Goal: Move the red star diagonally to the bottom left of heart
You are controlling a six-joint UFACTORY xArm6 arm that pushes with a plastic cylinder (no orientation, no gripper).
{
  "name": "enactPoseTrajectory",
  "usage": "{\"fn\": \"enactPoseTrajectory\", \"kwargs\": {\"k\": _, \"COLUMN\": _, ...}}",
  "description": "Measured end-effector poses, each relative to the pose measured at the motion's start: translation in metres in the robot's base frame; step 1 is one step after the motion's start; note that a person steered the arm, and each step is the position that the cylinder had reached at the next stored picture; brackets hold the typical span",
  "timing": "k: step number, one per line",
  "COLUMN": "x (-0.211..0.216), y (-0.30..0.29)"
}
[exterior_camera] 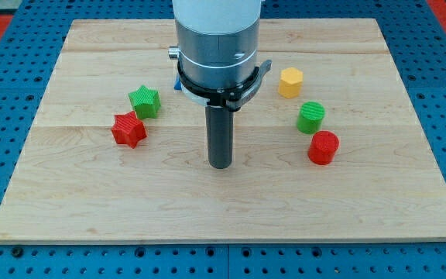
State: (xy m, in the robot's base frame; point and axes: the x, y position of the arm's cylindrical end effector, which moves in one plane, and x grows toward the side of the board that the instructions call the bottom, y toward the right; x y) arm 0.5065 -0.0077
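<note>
Upright, my tip (220,164) stands to the view's right of red star (128,129).

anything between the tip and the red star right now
Nothing visible. My tip sits to the view's right of the red star with bare board between them. The green star touches the red star's upper right, off that line.

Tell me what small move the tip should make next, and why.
Probably slide my tip toward the view's left, closing on the red star. My tip stands apart from it, to its right and slightly lower, touching no block. The green star sits close at its upper right, so I would approach low.
</note>
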Motion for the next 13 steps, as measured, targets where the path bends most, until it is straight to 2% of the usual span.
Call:
{"fn": "enactPoseTrajectory", "kwargs": {"k": 1, "x": 0.0, "y": 0.0}}
{"fn": "enactPoseTrajectory", "kwargs": {"k": 2, "x": -0.018, "y": -0.011}}
{"fn": "enactPoseTrajectory", "kwargs": {"k": 3, "x": -0.026, "y": -0.047}}
{"fn": "enactPoseTrajectory", "kwargs": {"k": 5, "x": -0.066, "y": -0.144}}
{"fn": "enactPoseTrajectory", "kwargs": {"k": 6, "x": -0.086, "y": -0.158}}
{"fn": "enactPoseTrajectory", "kwargs": {"k": 7, "x": -0.098, "y": -0.198}}
{"fn": "enactPoseTrajectory", "kwargs": {"k": 8, "x": -0.045, "y": -0.204}}
{"fn": "enactPoseTrajectory", "kwargs": {"k": 9, "x": -0.026, "y": -0.209}}
{"fn": "enactPoseTrajectory", "kwargs": {"k": 10, "x": -0.063, "y": -0.194}}
{"fn": "enactPoseTrajectory", "kwargs": {"k": 11, "x": -0.071, "y": -0.242}}
{"fn": "enactPoseTrajectory", "kwargs": {"k": 13, "x": -0.007, "y": -0.255}}
